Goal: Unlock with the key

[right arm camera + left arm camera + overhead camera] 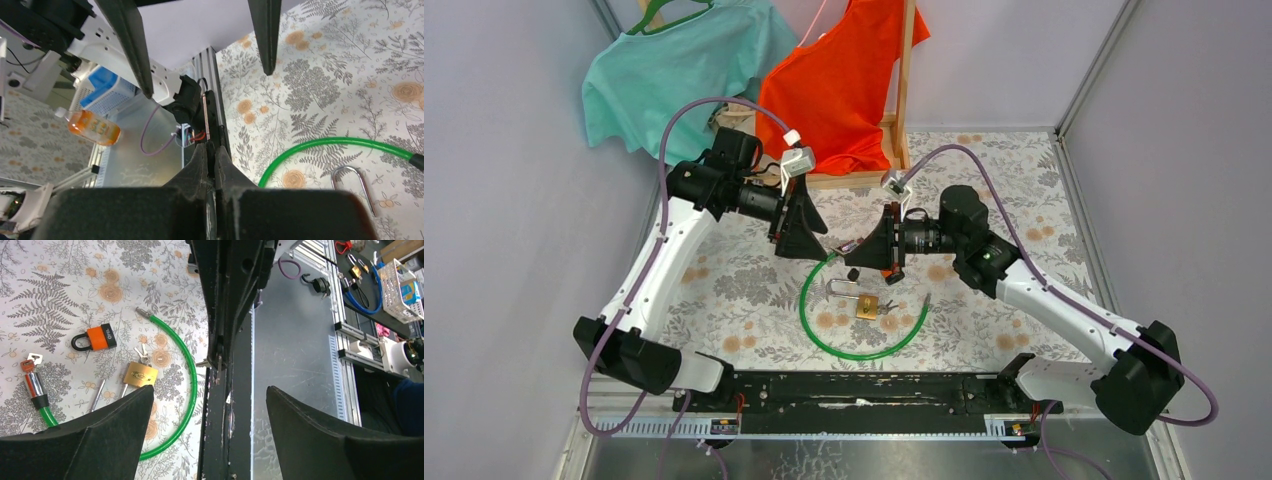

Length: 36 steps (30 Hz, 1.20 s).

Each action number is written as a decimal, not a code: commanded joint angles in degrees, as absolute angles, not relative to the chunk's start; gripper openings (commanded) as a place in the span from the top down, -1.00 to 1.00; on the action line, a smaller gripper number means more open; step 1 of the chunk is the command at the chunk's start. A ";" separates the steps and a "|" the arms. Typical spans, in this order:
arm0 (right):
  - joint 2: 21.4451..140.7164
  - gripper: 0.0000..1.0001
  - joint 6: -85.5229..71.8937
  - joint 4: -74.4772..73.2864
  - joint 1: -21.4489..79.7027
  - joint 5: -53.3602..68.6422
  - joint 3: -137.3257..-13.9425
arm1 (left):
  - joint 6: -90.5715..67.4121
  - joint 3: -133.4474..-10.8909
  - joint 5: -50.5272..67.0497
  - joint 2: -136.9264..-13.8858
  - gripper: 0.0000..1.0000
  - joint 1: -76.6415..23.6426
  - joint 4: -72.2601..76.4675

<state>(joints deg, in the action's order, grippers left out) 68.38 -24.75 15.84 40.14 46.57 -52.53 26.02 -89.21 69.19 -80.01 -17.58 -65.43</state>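
My right gripper [865, 249] hangs above the table, shut on a thin silvery key [849, 246] whose tip pokes out toward the left gripper. In the right wrist view the jaws [211, 148] are pressed together on that metal sliver. My left gripper [810, 238] faces it, wide open and empty, fingers [115, 430] far apart. Below lie a brass padlock [868, 306] with a long shackle [353, 180], an orange padlock [95, 337], and a green cable lock [186, 385] with a chrome head [35, 386] that has an orange key [27, 365] in it.
Small keys [141, 354] lie beside the brass padlock. A wooden rack [902, 90] with orange and teal shirts stands at the back. The black rail [864, 388] with both arm bases runs along the near edge.
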 commanded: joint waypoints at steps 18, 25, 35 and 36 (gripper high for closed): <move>72.37 1.00 -10.09 -11.96 41.57 48.56 -66.59 | 37.14 -87.96 65.54 -82.50 -0.52 -22.11 -70.49; 69.05 1.00 -12.38 -20.45 41.40 36.04 -65.25 | 40.51 -86.57 57.66 -86.39 -0.84 -25.72 -67.52; 54.64 1.00 -28.68 -43.38 40.96 15.22 -52.75 | 63.66 -91.58 37.84 -104.34 -1.00 -33.98 -69.69; 53.26 1.00 -29.48 -45.59 40.96 13.80 -52.41 | 64.39 -92.87 36.77 -106.82 -1.00 -34.88 -69.21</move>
<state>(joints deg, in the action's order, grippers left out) 58.11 -22.31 -33.30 40.99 22.94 -53.98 55.20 -87.99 45.67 -99.55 -31.42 -70.72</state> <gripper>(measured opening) 0.038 0.998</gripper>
